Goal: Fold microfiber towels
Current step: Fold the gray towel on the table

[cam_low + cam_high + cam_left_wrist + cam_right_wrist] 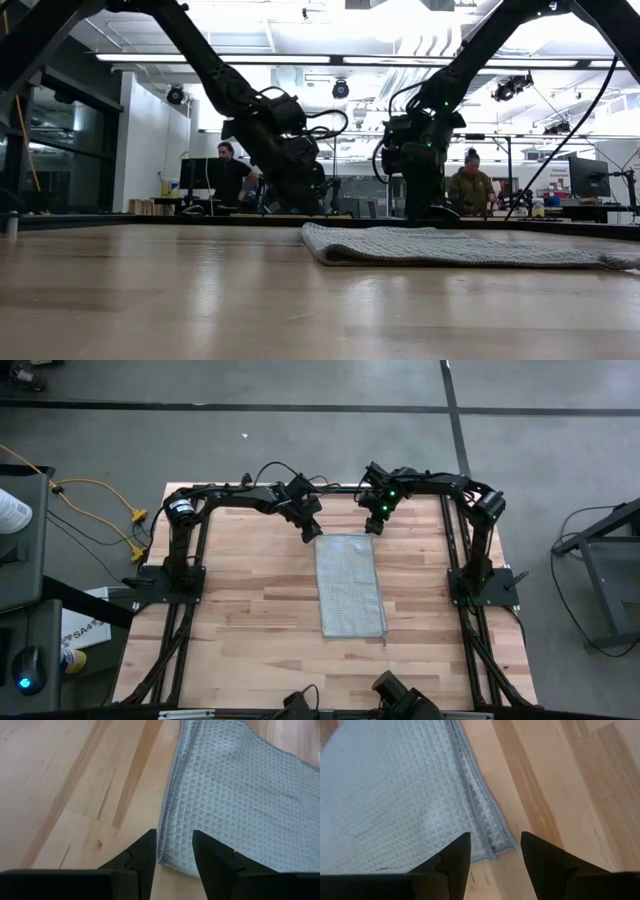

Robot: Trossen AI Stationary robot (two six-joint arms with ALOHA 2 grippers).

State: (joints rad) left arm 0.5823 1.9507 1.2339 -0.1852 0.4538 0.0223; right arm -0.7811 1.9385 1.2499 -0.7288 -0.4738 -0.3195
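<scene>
A thin grey-blue waffle-weave microfiber towel (350,586) lies folded into a long rectangle mid-table on the pale wooden tabletop (250,610). Left gripper (311,532) and right gripper (376,525) hover released above its far corners.

The high camera looks straight down from well above, taking in the whole wooden worktop (250,610), both arms and the floor around. The low camera sits at worktop height on the near edge, facing level across to the far side and the room beyond. Each wrist camera looks down from close above, past its own end effector. All four views share the folded microfiber towel (349,585), the wrist views showing opposite far corners.
</scene>
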